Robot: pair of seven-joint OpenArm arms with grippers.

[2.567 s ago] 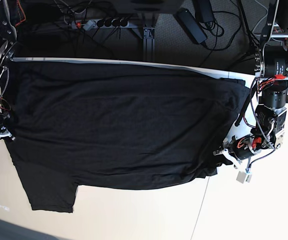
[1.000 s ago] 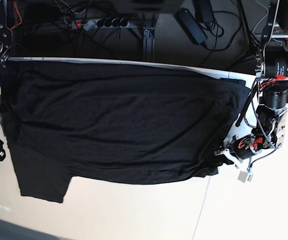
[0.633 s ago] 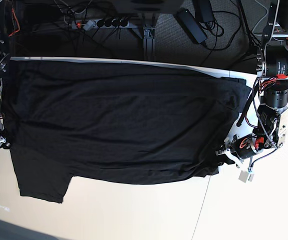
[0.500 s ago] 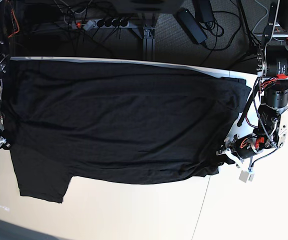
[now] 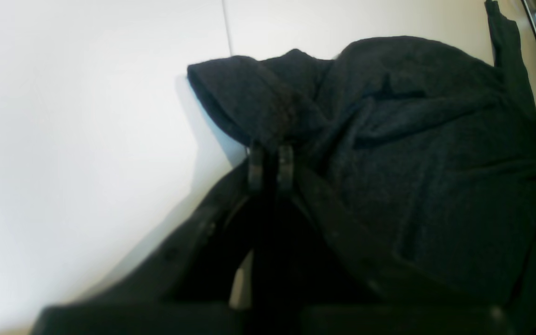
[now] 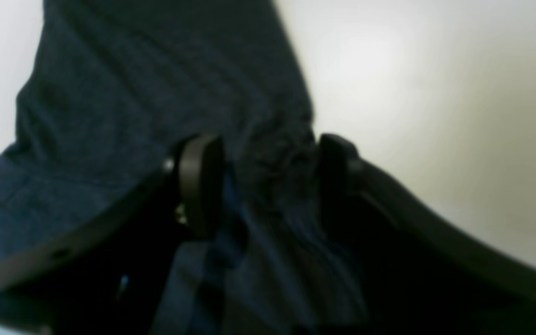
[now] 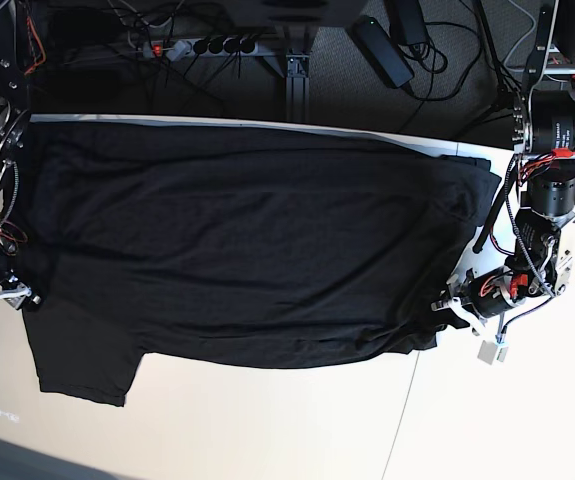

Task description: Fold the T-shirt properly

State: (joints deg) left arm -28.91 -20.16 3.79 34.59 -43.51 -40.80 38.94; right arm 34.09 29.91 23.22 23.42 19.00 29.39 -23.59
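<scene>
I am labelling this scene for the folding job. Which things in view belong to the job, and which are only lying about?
Belong to the job:
- T-shirt, black, spread on the table
- left gripper, shut on the T-shirt's edge
- right gripper, jaws apart around a bunch of fabric

Only lying about:
- power strip
- black adapter and cables, behind the table

Even, bright light falls on the pale table (image 7: 267,420) in the base view, while the black T-shirt (image 7: 247,240) swallows nearly all detail. The right wrist view is soft and blurred throughout, perhaps from motion. The left wrist view is sharper, its table (image 5: 63,116) washed out, with a faint bluish shadow beside the cloth.
</scene>
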